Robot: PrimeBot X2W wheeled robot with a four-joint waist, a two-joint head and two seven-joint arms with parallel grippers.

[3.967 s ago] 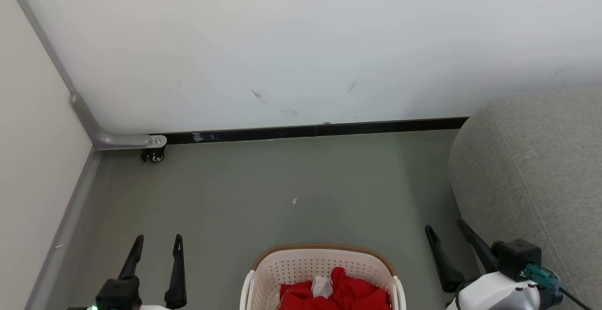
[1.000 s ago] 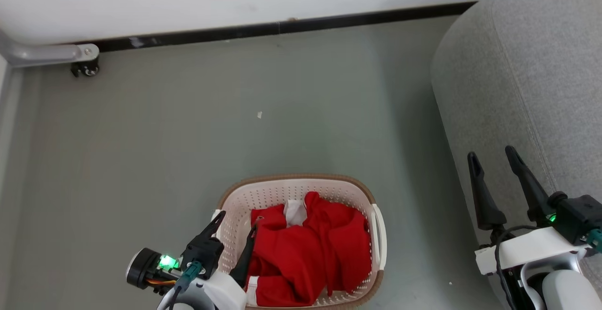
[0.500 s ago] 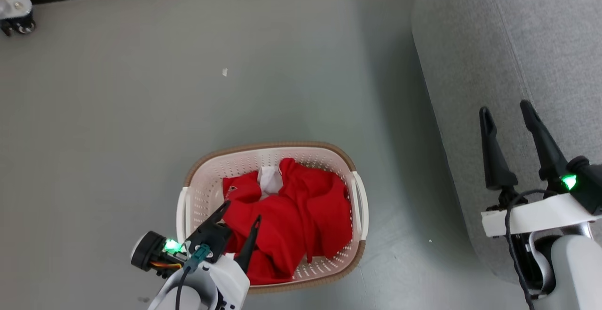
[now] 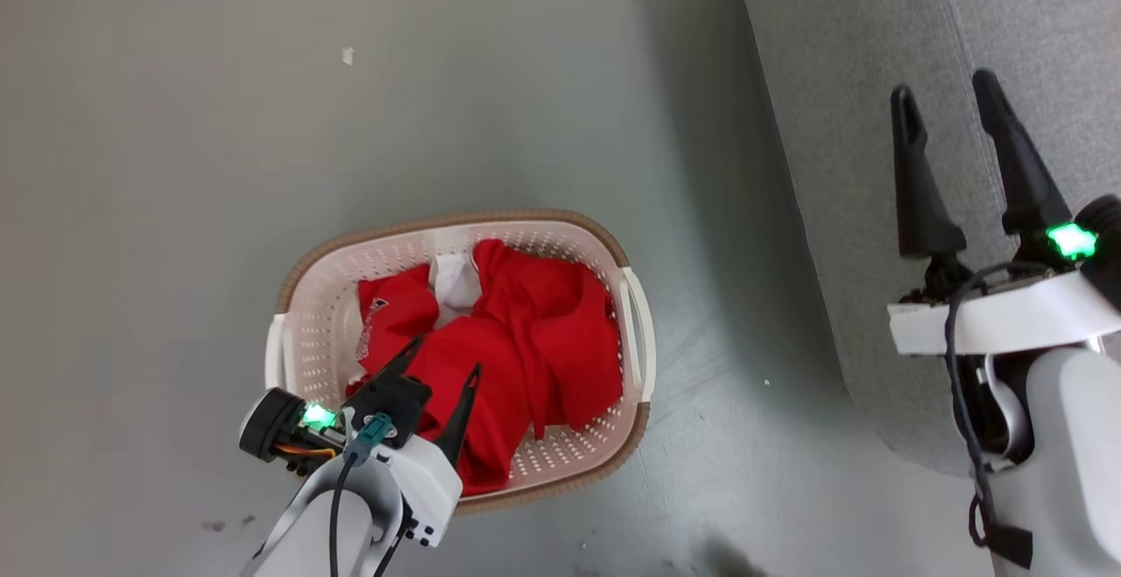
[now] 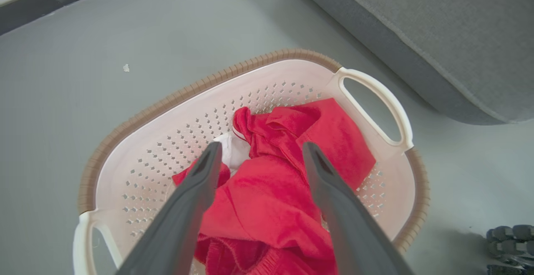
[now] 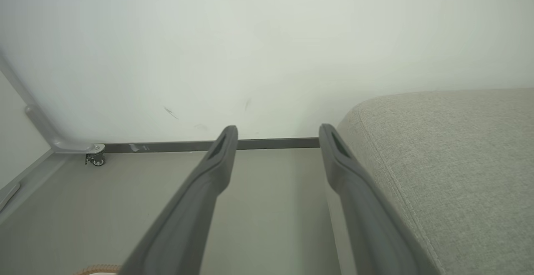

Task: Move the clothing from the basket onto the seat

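Left wrist view: the left gripper (image 5: 263,150) hangs with its fingers spread wide and empty over the red jersey clothing (image 5: 267,200). The clothing lies heaped between and below the fingertips, inside the perforated cream basket (image 5: 167,99). Beyond the right fingertip lies the grey seat (image 5: 417,24). The right gripper (image 4: 944,88), fingers likewise apart and empty, hovers at the seat's edge, well apart from the basket.
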